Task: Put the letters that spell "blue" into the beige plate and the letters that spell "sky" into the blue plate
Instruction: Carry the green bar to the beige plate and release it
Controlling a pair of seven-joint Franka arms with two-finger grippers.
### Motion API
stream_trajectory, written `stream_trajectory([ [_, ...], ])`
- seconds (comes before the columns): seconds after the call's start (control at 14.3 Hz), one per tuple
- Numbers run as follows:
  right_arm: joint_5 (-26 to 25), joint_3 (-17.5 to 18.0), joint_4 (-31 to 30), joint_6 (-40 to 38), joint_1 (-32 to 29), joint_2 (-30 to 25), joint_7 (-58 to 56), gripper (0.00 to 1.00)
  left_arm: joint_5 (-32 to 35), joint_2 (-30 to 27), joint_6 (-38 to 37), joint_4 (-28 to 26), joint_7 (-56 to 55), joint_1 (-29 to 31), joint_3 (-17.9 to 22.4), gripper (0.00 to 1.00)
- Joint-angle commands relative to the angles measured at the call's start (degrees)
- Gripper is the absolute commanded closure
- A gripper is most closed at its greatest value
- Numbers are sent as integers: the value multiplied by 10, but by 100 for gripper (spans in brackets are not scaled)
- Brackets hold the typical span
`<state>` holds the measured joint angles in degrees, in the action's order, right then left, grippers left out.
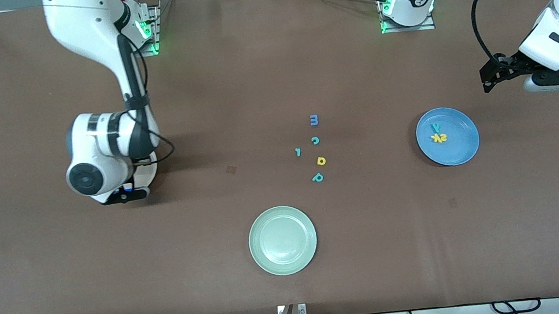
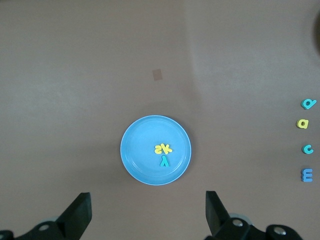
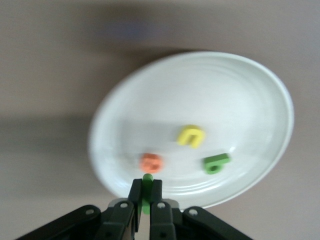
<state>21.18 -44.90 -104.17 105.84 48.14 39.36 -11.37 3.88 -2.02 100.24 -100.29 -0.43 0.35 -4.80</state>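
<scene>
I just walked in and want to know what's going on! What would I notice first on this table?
The right gripper hangs over the beige plate, its jaws pinching a thin green l, with the yellow u, orange e and green b already inside. At the left arm's end sits the blue plate holding the s, k and y, with the open left gripper above it. A pale green plate sits nearest the front camera.

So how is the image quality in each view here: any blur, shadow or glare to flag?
Front view: sharp and evenly lit, with soft shadows under both arms and a faint sheen on the pale green plate. Left wrist view: crisp on the blue plate, with a broad shadow edge across the table. Right wrist view: motion-blurred; the beige plate and its letters smear, while the right end effector stays sharper.
</scene>
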Motion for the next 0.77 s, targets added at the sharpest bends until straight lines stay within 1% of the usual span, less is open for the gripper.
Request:
stream_trajectory([
  [0.0,11,3,-39,37,-9,-10,-36,90,-11,-3,-11,9,10,2,-3,0],
  [0.14,11,4,-52,54,-10,-8,-41,83,-11,-3,-12,9,9,2,-6,0],
  [0.21,12,4,-55,57,-9,-8,-41,60,-11,-3,-12,9,9,2,-7,0],
  [0.28,12,4,-55,55,-8,-9,-39,6,-12,-3,-12,9,10,2,-6,0],
  [0.35,12,4,-53,49,-7,-12,-36,0,-12,-3,-12,9,10,2,-6,0],
  [0.49,12,-2,-40,25,-1,-33,-30,0,-12,-3,-12,9,10,2,-6,0],
  [0.7,11,-21,12,-41,1,-63,-29,0,-12,-3,-12,9,9,2,-7,0],
])
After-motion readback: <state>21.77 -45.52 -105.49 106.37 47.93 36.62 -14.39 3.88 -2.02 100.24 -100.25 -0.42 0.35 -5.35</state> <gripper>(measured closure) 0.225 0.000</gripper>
